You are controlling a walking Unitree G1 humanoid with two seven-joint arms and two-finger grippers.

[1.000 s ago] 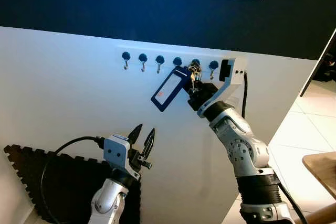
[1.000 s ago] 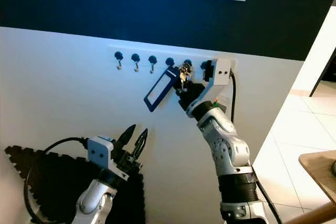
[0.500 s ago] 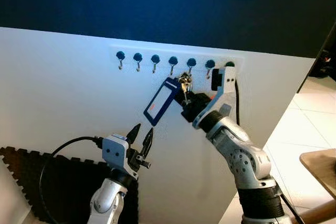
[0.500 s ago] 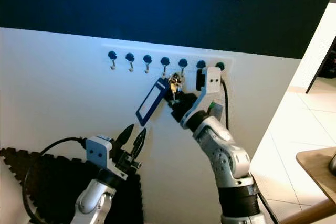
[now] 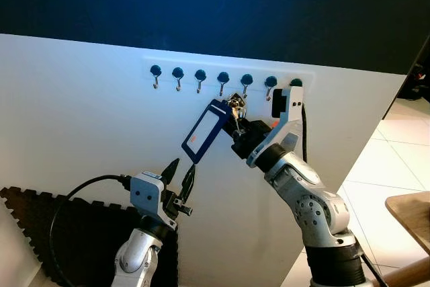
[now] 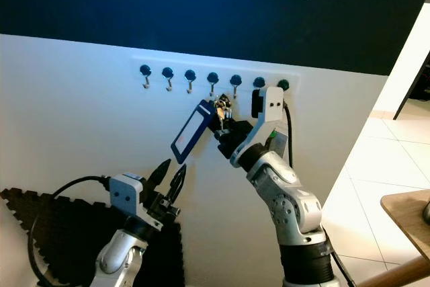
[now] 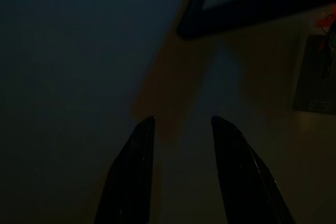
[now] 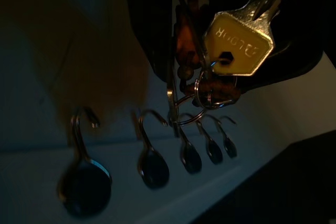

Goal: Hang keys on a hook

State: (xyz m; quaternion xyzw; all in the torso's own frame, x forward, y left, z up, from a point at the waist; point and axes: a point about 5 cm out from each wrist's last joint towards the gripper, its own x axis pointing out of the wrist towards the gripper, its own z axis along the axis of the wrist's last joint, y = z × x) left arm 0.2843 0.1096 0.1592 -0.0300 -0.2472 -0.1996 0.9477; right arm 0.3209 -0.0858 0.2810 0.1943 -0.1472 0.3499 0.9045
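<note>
Hook rail [image 5: 201,66]: white strip on the white wall with a row of dark-knobbed hooks, so everything below is placed off this.
Right arm: bent at the elbow and reaching up toward the wall, wrist tilted so it points at the rail from just below.
Right gripper [image 5: 238,128]: clamped on the keys, sitting right under the rail's middle hooks.
Keys [image 5: 235,103]: bunch with a brass key [image 8: 240,46] and rings, held just under the hooks, not on one.
Tag [image 5: 203,131]: dark blue rectangle, slanting down and to the left from the bunch.
Left gripper [image 5: 180,174]: well below the rail, pointing upward, fingers parted, holding nothing.
Left arm: low, forearm raised.
</note>
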